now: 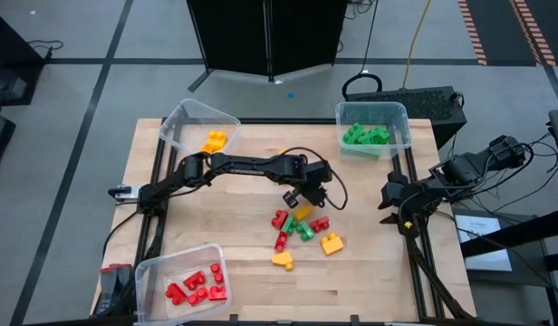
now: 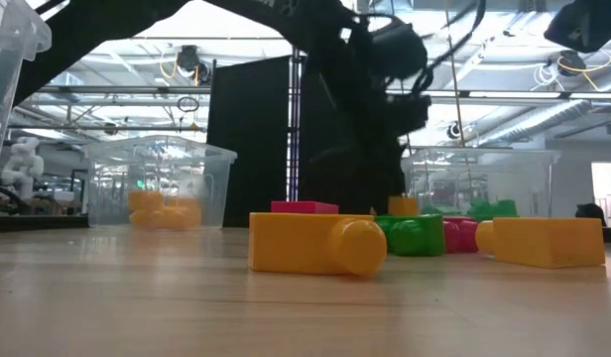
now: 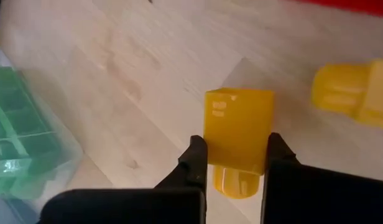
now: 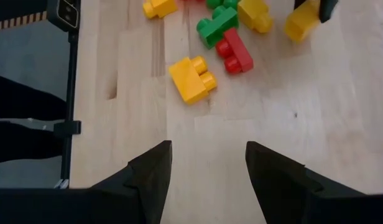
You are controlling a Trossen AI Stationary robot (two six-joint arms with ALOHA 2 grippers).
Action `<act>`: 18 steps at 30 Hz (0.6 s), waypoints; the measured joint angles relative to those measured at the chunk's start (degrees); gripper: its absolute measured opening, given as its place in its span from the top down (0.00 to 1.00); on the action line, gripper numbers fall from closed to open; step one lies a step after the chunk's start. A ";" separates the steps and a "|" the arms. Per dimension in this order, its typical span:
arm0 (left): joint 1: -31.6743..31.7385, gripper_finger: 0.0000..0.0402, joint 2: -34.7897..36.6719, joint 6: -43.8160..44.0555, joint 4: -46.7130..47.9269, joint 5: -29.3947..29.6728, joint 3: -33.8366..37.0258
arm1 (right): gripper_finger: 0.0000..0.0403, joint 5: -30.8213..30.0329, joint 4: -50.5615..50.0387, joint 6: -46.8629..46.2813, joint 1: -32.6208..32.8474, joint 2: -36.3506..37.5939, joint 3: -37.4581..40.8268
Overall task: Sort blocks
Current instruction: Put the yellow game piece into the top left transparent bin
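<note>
My left gripper reaches over the table's middle and is shut on a yellow block. Just beyond it lies a loose cluster of blocks: red, green and yellow ones. In the low view two yellow blocks lie on their sides at the front. My right gripper stands open above the table's right edge, nothing between its fingers. My left gripper pinches the yellow block by two opposite side faces between its two fingers. The fingers slant down from above, coming from the table's left. The block's stud points back toward the gripper's palm, and the block hangs a little above the tabletop.
Three clear bins stand on the table: one at the far left with yellow blocks, one at the far right with green blocks, one at the near left with red blocks. Bare wood lies between cluster and bins.
</note>
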State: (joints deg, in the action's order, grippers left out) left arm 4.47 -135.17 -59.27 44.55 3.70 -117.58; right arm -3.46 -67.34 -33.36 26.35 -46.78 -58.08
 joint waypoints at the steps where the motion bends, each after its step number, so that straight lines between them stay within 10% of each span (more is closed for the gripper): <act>1: -0.07 0.98 0.00 0.58 0.98 -0.02 -0.97 | 0.50 0.00 0.12 -0.09 0.00 0.00 0.00; 18: 1.91 0.98 4.55 19.06 22.39 11.80 -16.57 | 0.50 0.04 0.91 -0.44 0.00 0.00 0.00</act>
State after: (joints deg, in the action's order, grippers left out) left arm 6.37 -130.62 -40.21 66.95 15.51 -134.15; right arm -3.43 -66.43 -33.80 26.35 -46.78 -58.08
